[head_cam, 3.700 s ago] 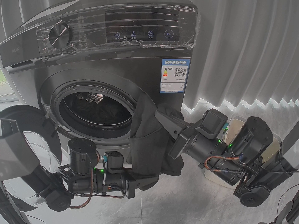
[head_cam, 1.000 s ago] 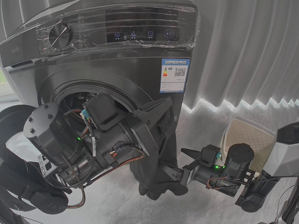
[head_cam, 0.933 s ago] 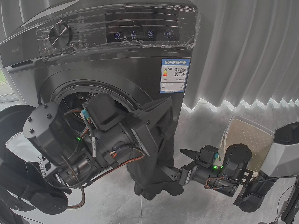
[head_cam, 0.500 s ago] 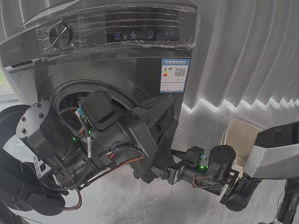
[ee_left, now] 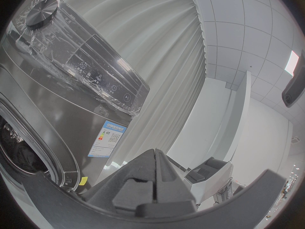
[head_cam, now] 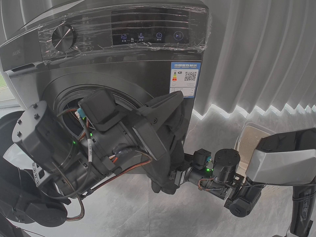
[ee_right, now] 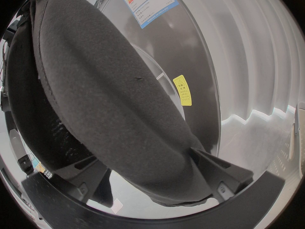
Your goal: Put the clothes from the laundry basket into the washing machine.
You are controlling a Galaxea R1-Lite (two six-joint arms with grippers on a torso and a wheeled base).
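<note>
A dark garment [head_cam: 163, 173] hangs in front of the washing machine [head_cam: 131, 73], to the right of its round opening [head_cam: 67, 101]. My left gripper [head_cam: 176, 99] is raised beside that opening and is shut on the garment's upper end; in the left wrist view its fingers [ee_left: 139, 188] are pressed together. My right gripper [head_cam: 171, 178] is low, at the garment's hanging end. It is open, with the dark garment [ee_right: 111, 96] lying across the gap between its spread fingers [ee_right: 222, 172]. My left arm hides most of the drum.
The washer door [head_cam: 5, 139] stands open at the left. A white laundry basket [head_cam: 248, 137] sits on the floor at the right, behind my right arm. Pale curtains [head_cam: 263, 50] hang behind it. Grey floor tiles [head_cam: 131, 211] lie below the garment.
The garment passed from my right gripper to my left, which rose beside the opening. In the last second my right gripper moved left into the hanging end, and the garment's bottom bunched upward.
</note>
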